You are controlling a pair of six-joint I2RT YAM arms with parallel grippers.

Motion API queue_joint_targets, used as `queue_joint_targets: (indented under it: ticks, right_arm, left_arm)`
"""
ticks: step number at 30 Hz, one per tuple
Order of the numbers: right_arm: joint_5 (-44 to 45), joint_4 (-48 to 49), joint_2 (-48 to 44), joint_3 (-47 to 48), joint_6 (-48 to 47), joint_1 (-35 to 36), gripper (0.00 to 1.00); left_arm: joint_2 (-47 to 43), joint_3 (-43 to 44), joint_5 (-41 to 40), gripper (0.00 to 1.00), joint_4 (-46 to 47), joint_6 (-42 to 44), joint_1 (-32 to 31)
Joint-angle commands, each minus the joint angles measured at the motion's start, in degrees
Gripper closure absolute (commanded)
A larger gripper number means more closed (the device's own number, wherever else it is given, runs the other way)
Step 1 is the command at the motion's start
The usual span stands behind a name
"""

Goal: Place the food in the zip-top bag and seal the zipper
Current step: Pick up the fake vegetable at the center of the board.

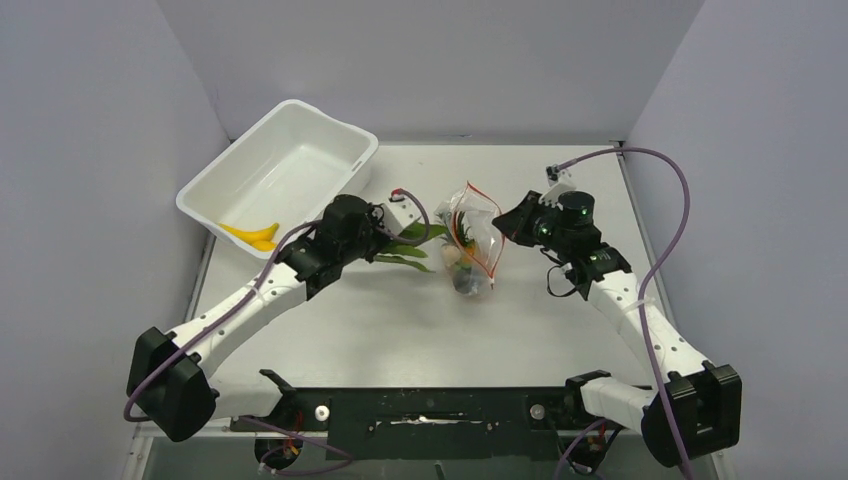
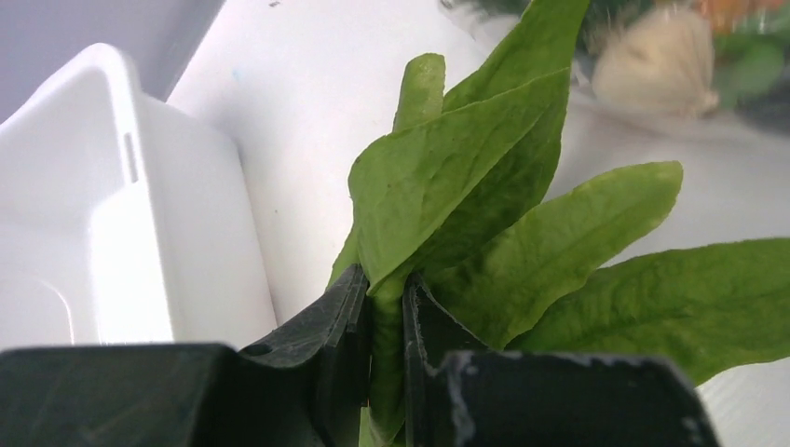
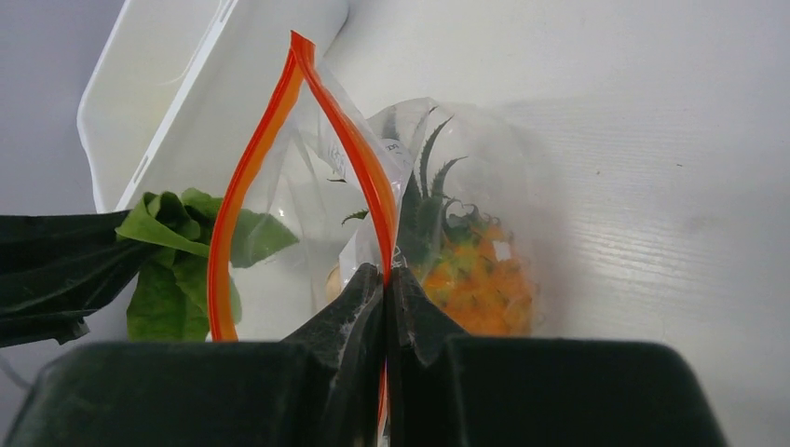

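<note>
The clear zip-top bag (image 1: 472, 245) stands mid-table with its red zipper (image 3: 251, 158) gaping open. Inside it show the orange pineapple (image 3: 475, 275) and a pale round piece (image 2: 657, 60). My right gripper (image 3: 386, 279) is shut on the zipper's right strip and holds the mouth up. My left gripper (image 2: 384, 298) is shut on the stem of the green leafy piece (image 2: 484, 205), just left of the bag mouth; the leaves also show in the top view (image 1: 410, 245) and right wrist view (image 3: 177, 251). A yellow banana (image 1: 252, 235) lies in the white tub.
The large white tub (image 1: 290, 165) sits tilted at the back left, close behind my left gripper. Grey walls enclose the table on three sides. Cables loop from both wrists.
</note>
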Motion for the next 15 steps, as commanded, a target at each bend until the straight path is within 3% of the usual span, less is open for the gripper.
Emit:
queue_joint_targets:
  ticks: [1,7,15]
  right_arm:
    - [-0.03,1.87,0.54,4.15,1.0,1.24,1.0]
    - [1.75,2.31,1.92,6.17,2.03,3.61,1.0]
    - [2.22,3.83,3.6,8.5,3.38,6.94,1.0]
  left_arm:
    - [-3.22,6.74,-4.7,1.0,5.51,-12.31,-0.16]
    - [-6.4,9.21,-2.51,1.0,9.95,-25.14,-0.19]
    - [-10.79,6.95,5.72,1.0,24.34,-41.59,-0.06]
